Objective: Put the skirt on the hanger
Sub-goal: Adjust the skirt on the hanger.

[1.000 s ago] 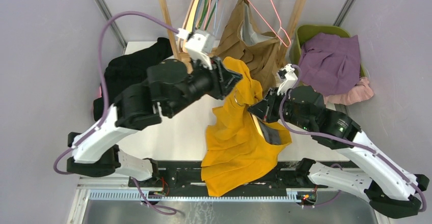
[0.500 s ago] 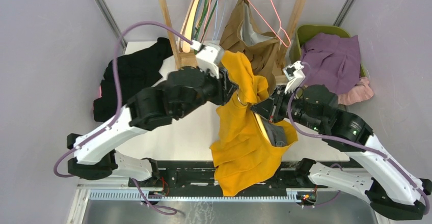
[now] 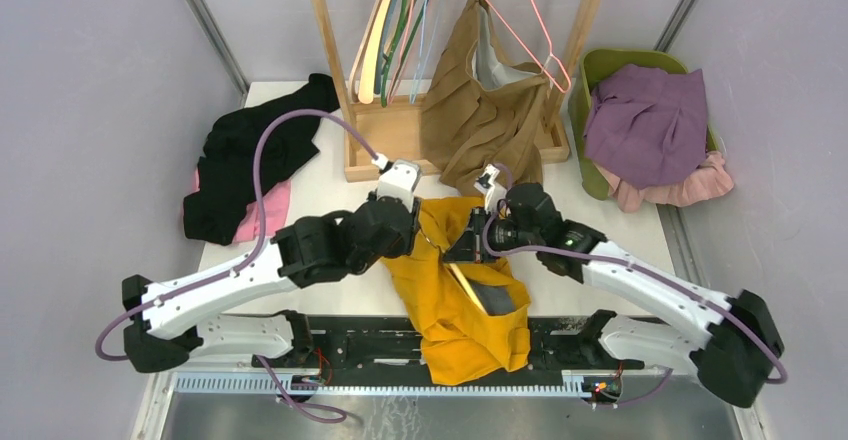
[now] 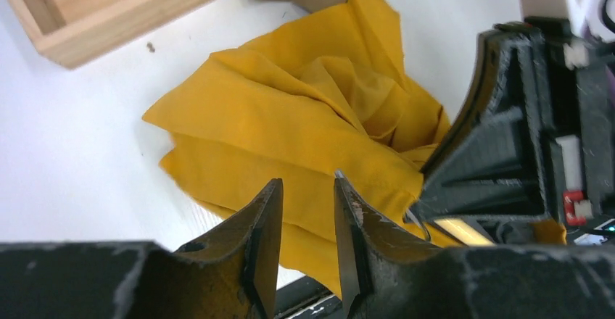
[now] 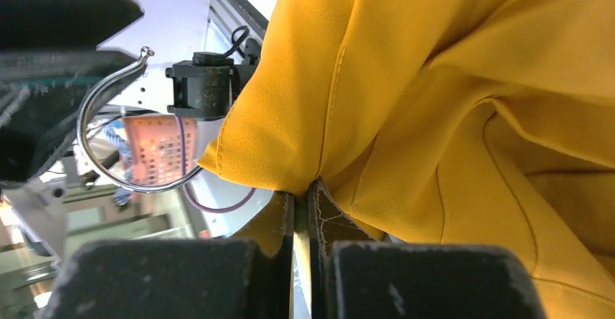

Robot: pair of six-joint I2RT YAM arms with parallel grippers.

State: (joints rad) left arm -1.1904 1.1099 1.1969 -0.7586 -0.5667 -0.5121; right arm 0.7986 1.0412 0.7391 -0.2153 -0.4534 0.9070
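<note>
mustard skirt point(image 3: 455, 310) heaped at the 6 o'clock edge of the white table point(image 3: 330, 175), lower half spilling over that edge. among the folds, the pale bar of a hanger point(image 3: 463, 282) showing. wire hook point(image 5: 109, 134) poking out toward 9 o'clock in the right wrist view.

right gripper point(image 5: 301, 192): pinched closed on a fold of the skirt near its 12 o'clock end. hanger neck under that fold or not: cannot tell. left gripper point(image 4: 307, 185): jaws parted with nothing between them, poised over cloth at the skirt's 10 o'clock side.

likely step: spreading the skirt's top edge along the hanger, not yet done. to do it well:
- hold the right pinch firm as the anchor, to stop the hanger swinging.
- lower the left gripper onto one outer layer, not the whole bunch, and close fully before pulling.
- draw along the bar, never across it.
- go slowly: loose, light cloth, probably apt to slide off the bar end.
- mind the hook, just beside the left gripper's body, to avoid a snag.
</note>
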